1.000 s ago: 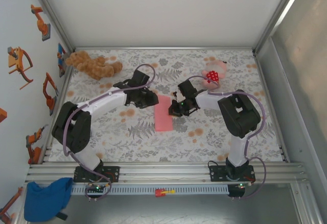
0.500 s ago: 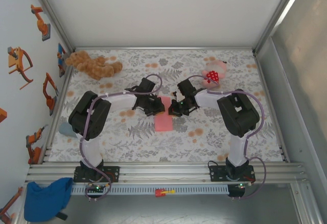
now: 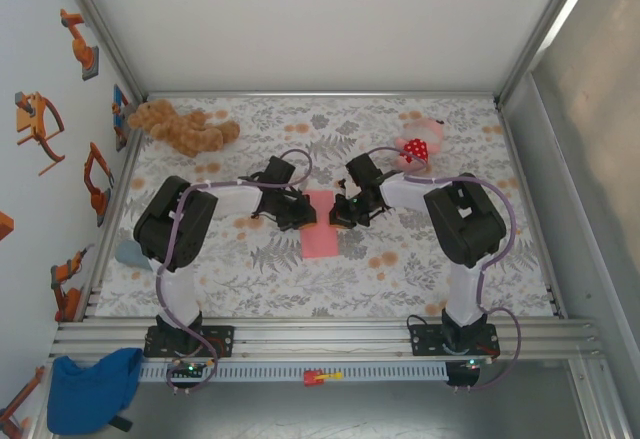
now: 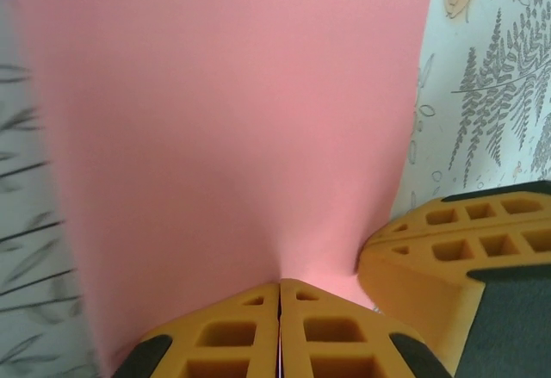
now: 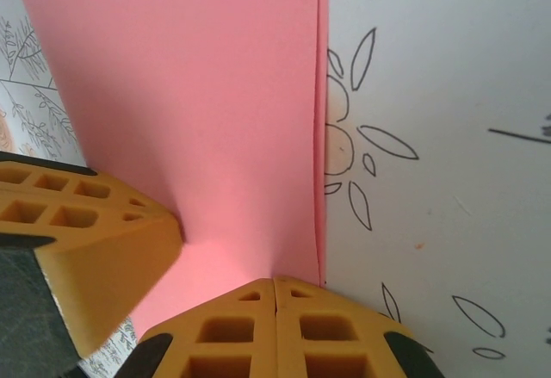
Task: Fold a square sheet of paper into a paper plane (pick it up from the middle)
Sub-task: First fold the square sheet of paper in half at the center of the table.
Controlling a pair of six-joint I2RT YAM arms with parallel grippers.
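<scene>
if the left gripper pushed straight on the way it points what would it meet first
The square sheet of paper: the left gripper is shut on its face, so it would push into the sheet, then likely the table under it.

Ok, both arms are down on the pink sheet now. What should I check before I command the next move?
1. Left gripper shut on the square sheet of paper: ok.
2. Right gripper shut on the sheet, right beside its long edge: ok.
3. Sheet folded to a narrow rectangle, layer edges close together in the right wrist view: ok.
4. Gap between the two grippers: very close; touching or apart, cannot tell.
5. Pink plush toy and brown teddy well away from the sheet: ok.
6. Sheet lying flat on the table: it puckers toward both pinches, not ok.
</scene>
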